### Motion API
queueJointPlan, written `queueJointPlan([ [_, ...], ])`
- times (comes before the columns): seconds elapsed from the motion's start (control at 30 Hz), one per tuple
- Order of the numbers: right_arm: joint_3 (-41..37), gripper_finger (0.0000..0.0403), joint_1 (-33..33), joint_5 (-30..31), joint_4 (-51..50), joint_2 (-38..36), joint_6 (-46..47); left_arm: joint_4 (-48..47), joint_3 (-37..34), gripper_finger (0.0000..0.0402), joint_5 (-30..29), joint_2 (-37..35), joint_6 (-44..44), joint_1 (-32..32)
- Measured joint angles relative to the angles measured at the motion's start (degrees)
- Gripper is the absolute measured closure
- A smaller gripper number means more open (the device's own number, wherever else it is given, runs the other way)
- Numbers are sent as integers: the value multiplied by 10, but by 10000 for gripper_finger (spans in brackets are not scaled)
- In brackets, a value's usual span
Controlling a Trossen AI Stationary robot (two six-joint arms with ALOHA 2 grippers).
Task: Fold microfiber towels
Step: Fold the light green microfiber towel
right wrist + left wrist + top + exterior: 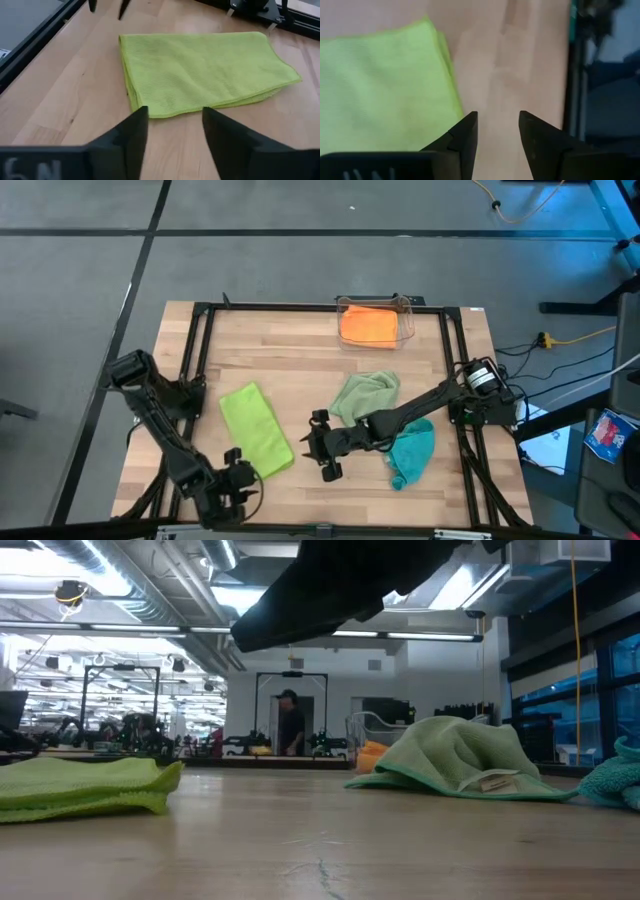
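The lime green towel [256, 428] lies folded flat on the table's left half; it also shows in the right wrist view [200, 65], the left wrist view [380, 85] and the low view [85, 785]. The sage green towel [365, 395] lies crumpled at centre right, its white tag [492, 782] toward the near side. The teal towel [412, 452] lies bunched by the right arm. The orange towel [368, 325] lies inside the clear bin. My left gripper [498, 120] is open and empty beside the lime towel's near corner. My right gripper [175, 115] is open and empty just right of the lime towel.
The clear plastic bin [404, 315] stands at the table's far edge. A black frame [200, 340] runs around the table. A person [290, 725] stands far off in the room. Bare wood lies between the lime towel and the bin.
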Motion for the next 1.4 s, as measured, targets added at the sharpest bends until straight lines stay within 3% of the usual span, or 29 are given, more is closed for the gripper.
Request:
queueJointPlan([
  [0.2,0,156,0,0,0,0,-1,-43,0,236,65,0,49,36],
  [0.37,0,148,0,0,1,0,14,-45,0,237,114,0,130,48],
  [0.53,0,147,0,0,4,0,14,-44,0,238,120,0,156,48],
  [0.77,0,147,0,0,5,0,37,-50,0,238,77,-1,80,59],
  [1.07,0,147,0,0,5,0,42,-49,55,239,-74,25,98,19],
  [1.2,0,147,0,0,5,0,42,-69,80,239,-55,84,119,8],
  [1.4,0,147,0,0,5,0,43,-179,116,239,-51,122,80,5],
])
